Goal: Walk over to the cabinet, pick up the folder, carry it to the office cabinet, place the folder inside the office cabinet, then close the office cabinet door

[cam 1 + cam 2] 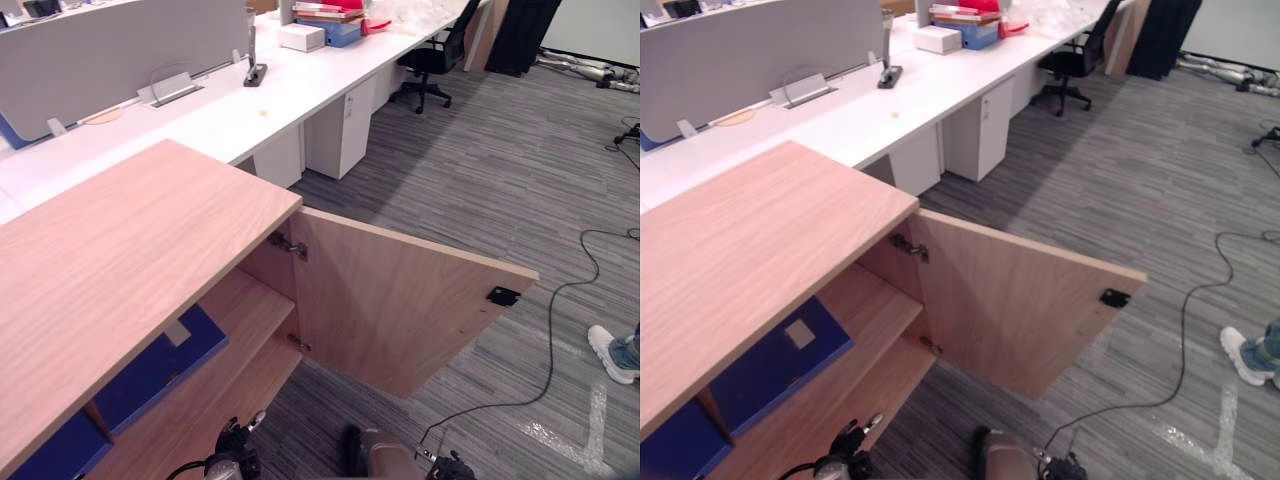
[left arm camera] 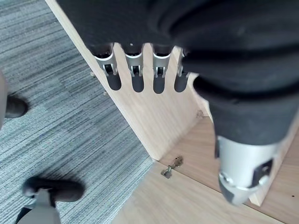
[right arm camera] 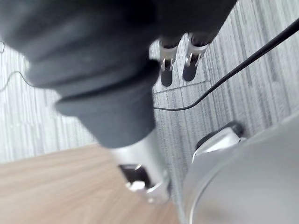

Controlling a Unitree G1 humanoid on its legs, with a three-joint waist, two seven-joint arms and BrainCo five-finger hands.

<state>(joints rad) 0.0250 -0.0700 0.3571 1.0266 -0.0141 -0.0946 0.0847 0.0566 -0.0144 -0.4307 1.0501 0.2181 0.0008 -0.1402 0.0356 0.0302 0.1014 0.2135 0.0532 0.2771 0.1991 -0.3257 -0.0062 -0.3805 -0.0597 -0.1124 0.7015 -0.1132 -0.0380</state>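
cabinet shelf [image 1: 248,308] holds blue folder [image 1: 160,365], apart from left robot hand [image 2: 137,81].

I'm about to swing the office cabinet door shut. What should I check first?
1. Blue folder lying on the shelf: ok.
2. Folder's front edge behind the shelf's edge: cannot tell.
3. Left hand free, fingers straight: ok.
4. Right hand free, fingers straight: ok.
5. Door shut: not ok, it stands wide open.
6. Person's shoe well apart from the door: ok.
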